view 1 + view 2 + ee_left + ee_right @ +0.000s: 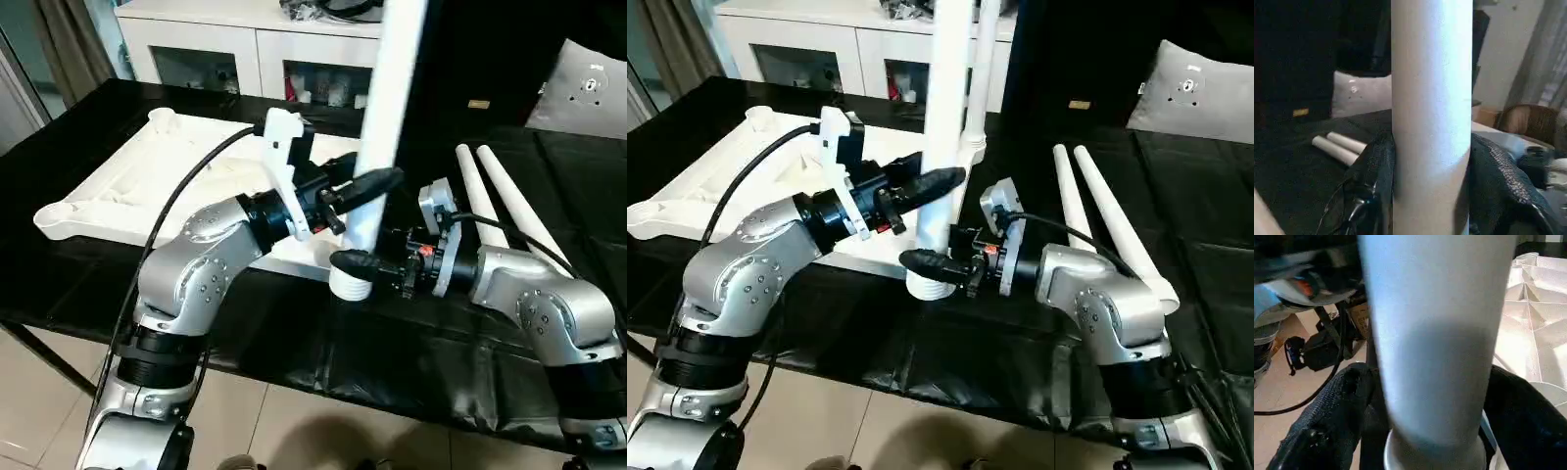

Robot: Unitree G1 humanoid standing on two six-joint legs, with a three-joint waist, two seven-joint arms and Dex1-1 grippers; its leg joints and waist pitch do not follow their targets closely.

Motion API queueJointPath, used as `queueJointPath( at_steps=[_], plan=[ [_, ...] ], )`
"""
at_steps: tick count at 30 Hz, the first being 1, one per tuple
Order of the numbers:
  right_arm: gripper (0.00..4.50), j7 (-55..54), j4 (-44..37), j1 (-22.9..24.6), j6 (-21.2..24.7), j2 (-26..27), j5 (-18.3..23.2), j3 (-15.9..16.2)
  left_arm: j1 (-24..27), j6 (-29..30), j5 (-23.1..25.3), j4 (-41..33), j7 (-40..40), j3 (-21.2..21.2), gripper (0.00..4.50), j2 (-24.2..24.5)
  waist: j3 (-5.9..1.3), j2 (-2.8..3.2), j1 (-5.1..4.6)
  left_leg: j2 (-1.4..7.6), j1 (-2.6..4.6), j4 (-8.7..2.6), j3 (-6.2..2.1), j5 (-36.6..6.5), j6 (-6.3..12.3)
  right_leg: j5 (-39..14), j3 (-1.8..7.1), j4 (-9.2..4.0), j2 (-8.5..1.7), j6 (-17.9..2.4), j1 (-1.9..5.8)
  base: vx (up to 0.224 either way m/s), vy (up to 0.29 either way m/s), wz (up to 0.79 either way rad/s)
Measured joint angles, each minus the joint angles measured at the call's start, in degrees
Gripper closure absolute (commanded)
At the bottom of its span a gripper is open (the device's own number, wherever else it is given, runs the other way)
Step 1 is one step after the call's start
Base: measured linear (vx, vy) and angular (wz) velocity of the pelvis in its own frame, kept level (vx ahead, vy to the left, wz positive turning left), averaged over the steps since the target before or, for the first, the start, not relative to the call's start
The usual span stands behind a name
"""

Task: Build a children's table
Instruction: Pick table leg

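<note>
Keep the left gripper (377, 186) clamped on the upright leg (384, 137); close the right gripper (355, 262) on the leg's lower end while the leg is still held in the air.

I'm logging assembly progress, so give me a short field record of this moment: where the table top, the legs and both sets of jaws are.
table top: upside down on the black-covered bench, ribbed underside facing up
upright leg: held up in the air in front of the top's near edge, wide end down
spare legs: two, lying side by side on the black cover to the robot's right
left gripper: jaws closed on the upright leg partway up
right gripper: low at the leg's wide base, jaws either side of it; contact unclear
cabinet: white, glass doors, behind the bench
</note>
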Motion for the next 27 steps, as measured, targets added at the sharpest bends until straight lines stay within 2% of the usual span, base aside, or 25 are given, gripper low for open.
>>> queueJointPath(
  at_steps=[1, 5, 7, 15, 17, 22, 27],
  plan=[
    [0.97, 0.0, 0.0, -0.1, 0.0, 0.0, 0.0, 0.0, 0.0, 0.0, 0.0, 0.0, -0.2, -0.1, 2.65, 0.0, 0.0, -0.01, 0.0, 0.0, 0.0, 0.0, 0.0, 0.0, 0.0, 0.0, 0.0, 0.01, 0.0, 0.0, 0.0, 0.0, 0.0, 0.0],
    [1.1, 0.0, 0.0, -0.7, 0.1, 0.0, 0.0, 0.0, 0.0, 0.0, 0.0, 0.0, -0.5, -0.5, 2.65, 0.0, -0.01, -0.02, -0.01, 0.0, 0.0, 0.0, 0.0, 0.0, 0.0, 0.0, 0.0, 0.01, 0.0, 0.0, 0.0, 0.0, 0.0, 0.0],
    [1.44, 0.0, 0.1, -0.7, 0.1, 0.0, 0.0, 0.0, 0.0, 0.0, 0.0, 0.0, -0.5, -0.5, 2.65, 0.1, -0.01, -0.02, 0.0, 0.0, 0.0, 0.01, 0.0, 0.0, 0.0, 0.0, 0.0, 0.0, 0.0, 0.0, 0.0, 0.0, 0.0, 0.0],
    [1.91, 0.0, 0.2, -0.7, 0.1, 0.0, -0.1, 0.0, 0.0, 0.0, 0.2, 0.0, -0.7, -0.9, 2.65, 0.5, -0.01, -0.03, -0.01, 0.0, 0.0, 0.0, 0.0, 0.0, 0.0, 0.0, 0.0, 0.0, 0.0, 0.0, 0.0, 0.0, 0.0, 0.0],
    [2.21, 0.1, 0.2, -0.7, 0.2, 0.0, -0.1, 0.0, -0.1, -0.2, 0.4, 0.0, -0.8, -1.0, 2.65, 0.5, 0.0, -0.1, -0.03, 0.0, 0.0, 0.0, 0.01, 0.0, 0.0, 0.0, 0.0, 0.01, 0.0, 0.0, 0.0, 0.0, 0.0, 0.0],
    [2.5, 0.4, 0.1, -0.7, 0.2, -0.1, 0.0, 0.1, -0.1, -0.2, 0.5, 0.0, -0.7, -1.0, 2.65, 0.3, -0.08, -0.61, -0.08, 0.01, 0.02, 0.01, 0.01, 0.0, 0.0, 0.0, 0.0, 0.05, 0.0, 0.0, -0.01, 0.0, 0.0, 0.0],
    [2.55, 0.5, 0.0, -0.7, 0.5, 0.0, 0.0, 0.1, -0.1, -0.2, 0.5, 0.0, -0.6, -1.1, 2.65, 0.2, -0.09, -0.72, -0.04, 0.0, 0.02, 0.03, 0.02, 0.0, 0.0, 0.0, 0.01, 0.04, -0.01, 0.0, 0.01, 0.0, 0.0, 0.0]
  ],
)
